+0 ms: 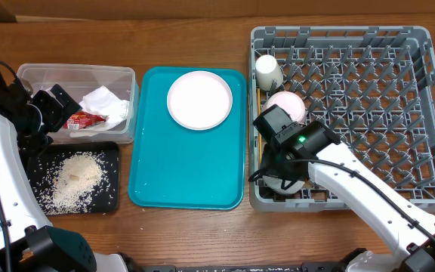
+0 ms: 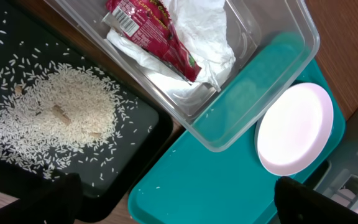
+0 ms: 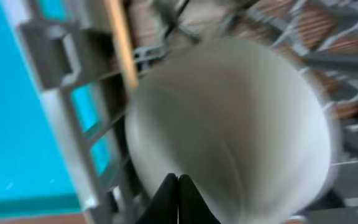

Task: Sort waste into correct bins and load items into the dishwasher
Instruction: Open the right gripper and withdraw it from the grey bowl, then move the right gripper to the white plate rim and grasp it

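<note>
**A:** What fills most of the wooden bench (image 1: 202, 38)?

**B:** The large square grey plastic dish rack with upright pegs (image 1: 368, 113), at the right of the frame. Next comes the teal serving tray (image 1: 187, 170) in the middle. The clear rectangular plastic tub (image 1: 74, 68) sits at upper left, with the flat black tray (image 1: 109, 155) below it.

**A:** And the dishes?

**B:** The pale pink round plate (image 1: 199, 100) lies on the teal tray, not yet racked. The right hand (image 3: 178, 186) is down in the rack's lower-left corner against a pale rounded bowl (image 3: 241, 124). Its fingers are pressed together, with nothing visible between them. I'd guess it is settling the bowl among the pegs. A small white cup (image 1: 269, 72) stands in the rack's upper-left corner.

**A:** The left hand?

**B:** The left hand (image 2: 178, 199) is spread wide and empty, above the tub and black tray. The crumpled white paper napkin (image 1: 106, 100) and the small red snack wrapper (image 1: 87, 119) lie in the tub. The loose whitish rice grains (image 1: 78, 174) are kept apart on the black tray.
</note>
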